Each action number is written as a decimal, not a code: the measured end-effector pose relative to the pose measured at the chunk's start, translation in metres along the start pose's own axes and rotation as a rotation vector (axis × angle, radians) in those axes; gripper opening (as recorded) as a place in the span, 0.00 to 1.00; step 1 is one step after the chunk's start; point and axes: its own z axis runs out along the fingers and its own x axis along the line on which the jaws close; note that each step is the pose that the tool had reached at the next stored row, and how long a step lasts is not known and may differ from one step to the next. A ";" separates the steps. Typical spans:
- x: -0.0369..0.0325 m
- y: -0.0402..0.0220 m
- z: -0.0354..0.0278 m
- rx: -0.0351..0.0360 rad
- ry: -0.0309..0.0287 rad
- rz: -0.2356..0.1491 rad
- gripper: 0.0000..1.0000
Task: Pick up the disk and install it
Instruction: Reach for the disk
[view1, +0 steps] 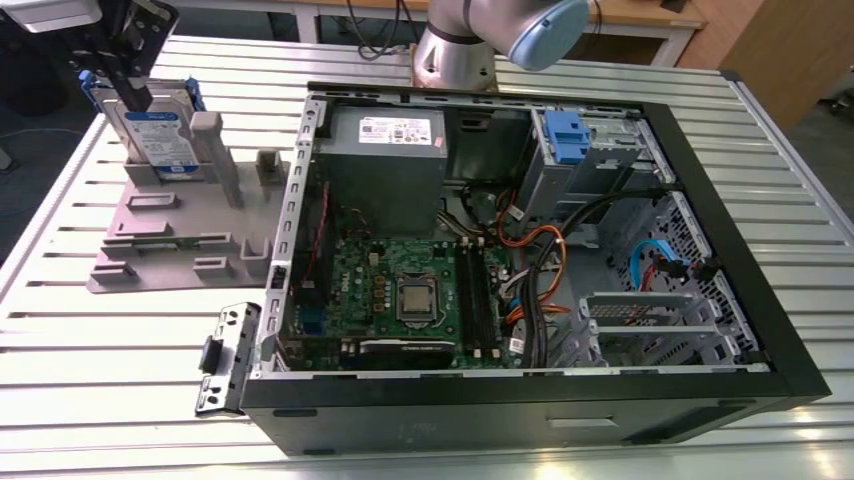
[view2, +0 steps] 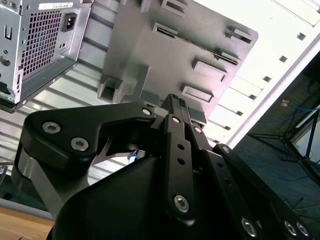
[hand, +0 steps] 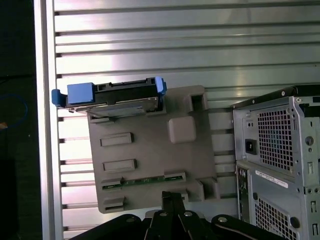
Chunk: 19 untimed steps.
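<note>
The disk (view1: 158, 138) stands upright on its edge in a slot at one end of the grey stand (view1: 160, 240), its labelled face showing in the exterior view and its blue bracket showing at both upper corners. In the first wrist view the disk (hand: 112, 95) is seen edge-on at that same end of the stand (hand: 150, 150).

The gripper (view1: 134, 98) hangs above the stand at the disk's end, and in the exterior view it crosses in front of the disk's upper edge. From that view I cannot tell whether it touches the disk. In the first wrist view the gripper (hand: 172, 199) shows against the opposite end of the stand, with the stand's face between it and the disk. Its fingers are drawn together with nothing between them, as the second wrist view also shows, where the gripper (view2: 176, 102) points at the stand (view2: 165, 55).

The stand's posts hide the disk's lower part in the exterior view, and the picture's edge cuts off the gripper's body.

Beside the stand, on the exterior view's right, lies an open computer case (view1: 747, 270). Both rest on the ribbed metal table (view1: 134, 400). The arm (view1: 494, 35) rises beyond the case.
</note>
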 end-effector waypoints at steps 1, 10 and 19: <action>0.0003 0.0000 0.0001 0.0001 0.0000 0.000 0.10; 0.0021 -0.0002 0.0006 0.0001 0.0000 0.000 0.10; 0.0039 -0.0003 0.0011 0.0001 0.0001 0.000 0.10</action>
